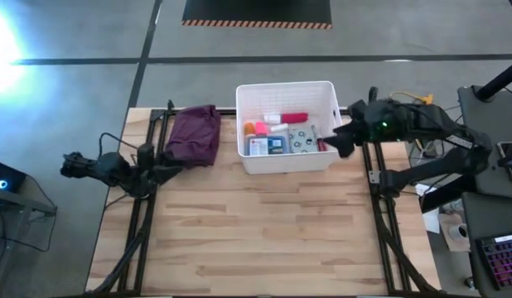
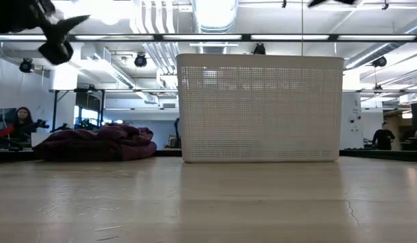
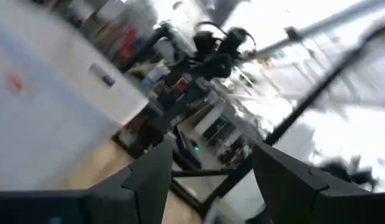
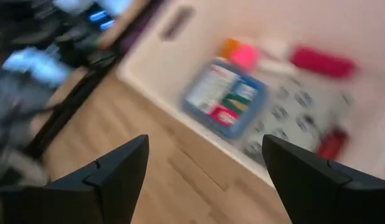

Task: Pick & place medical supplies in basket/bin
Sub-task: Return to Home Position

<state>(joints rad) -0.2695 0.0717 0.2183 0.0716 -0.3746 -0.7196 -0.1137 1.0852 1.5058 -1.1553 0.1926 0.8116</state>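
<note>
Medical supplies (image 1: 281, 139) inside white bin (image 1: 285, 85), just beside spread right pincer (image 4: 205, 142)

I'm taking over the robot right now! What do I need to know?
Left gripper: half open, empty, at the table's left edge.
Right gripper: open, empty, by the white bin's right wall.
In the bin: blue first-aid box, patterned packet, red tube, orange and pink caps.
Purple cloth lies left of the bin.
Done: no supplies show outside the bin.
Left: probably only parking the right arm.
</note>
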